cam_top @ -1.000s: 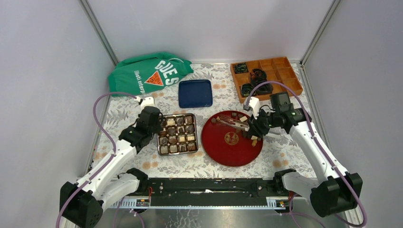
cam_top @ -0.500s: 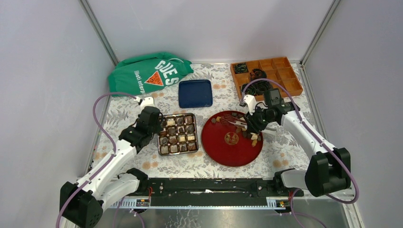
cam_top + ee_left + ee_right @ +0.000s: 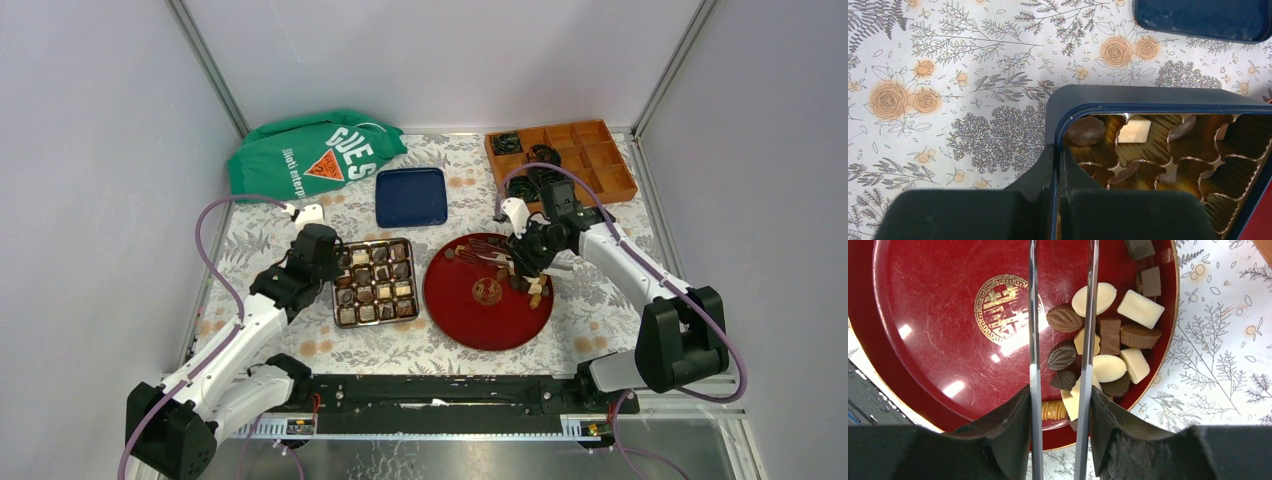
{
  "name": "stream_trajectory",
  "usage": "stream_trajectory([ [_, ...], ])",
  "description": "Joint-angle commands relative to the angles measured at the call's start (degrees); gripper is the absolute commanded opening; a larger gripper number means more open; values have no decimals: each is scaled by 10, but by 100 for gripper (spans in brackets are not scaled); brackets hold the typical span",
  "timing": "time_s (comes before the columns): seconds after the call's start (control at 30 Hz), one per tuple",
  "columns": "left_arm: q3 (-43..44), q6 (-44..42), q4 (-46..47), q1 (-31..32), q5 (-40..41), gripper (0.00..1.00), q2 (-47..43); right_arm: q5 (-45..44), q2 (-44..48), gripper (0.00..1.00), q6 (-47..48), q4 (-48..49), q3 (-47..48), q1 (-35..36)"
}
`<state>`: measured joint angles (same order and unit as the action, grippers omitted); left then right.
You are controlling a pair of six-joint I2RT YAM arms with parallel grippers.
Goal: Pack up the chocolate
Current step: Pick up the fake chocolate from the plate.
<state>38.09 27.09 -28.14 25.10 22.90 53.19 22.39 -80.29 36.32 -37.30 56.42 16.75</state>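
Note:
Loose chocolate pieces [image 3: 533, 288], dark, mid brown and cream-white, lie heaped at the right rim of the red plate [image 3: 470, 310]; a few more lie at its far left [image 3: 455, 252]. The heap shows in the right wrist view [image 3: 1108, 340]. My right gripper [image 3: 527, 262] is part open around metal tongs [image 3: 1034, 315], whose arms stand apart over the plate [image 3: 938, 330]; their tips are out of that view. The open chocolate box [image 3: 373, 282] holds several pieces. My left gripper [image 3: 1055, 160] is shut on the box's left rim [image 3: 1148, 97].
A dark blue lid [image 3: 411, 196] lies behind the box. A green bag [image 3: 315, 152] is at the back left. An orange compartment tray [image 3: 590, 150] with black coiled cables is at the back right. The plate carries a gold emblem [image 3: 1000, 307].
My right arm has come down, lowering the tongs over the plate. The left arm and the box have not moved.

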Motion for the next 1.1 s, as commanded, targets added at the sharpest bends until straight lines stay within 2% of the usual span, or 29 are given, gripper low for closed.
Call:
stream_trajectory([
  [0.0,17,23,36,3,-5,0,-4,-15,-13,48,-6,21,39,18],
  [0.17,17,24,36,3,-3,0,-4,-16,-35,47,-4,17,60,32],
  [0.27,16,25,37,2,-2,0,-4,-17,-41,43,-3,17,62,35],
  [0.47,15,26,36,3,-1,0,-4,-17,-27,16,-2,16,53,35],
  [0.57,15,26,37,3,0,0,-4,-10,-4,9,0,16,41,35],
  [0.8,13,23,48,3,-17,0,-16,34,54,6,14,4,12,21],
  [1.07,-12,6,97,3,-42,0,-69,94,153,5,31,9,-46,1],
])
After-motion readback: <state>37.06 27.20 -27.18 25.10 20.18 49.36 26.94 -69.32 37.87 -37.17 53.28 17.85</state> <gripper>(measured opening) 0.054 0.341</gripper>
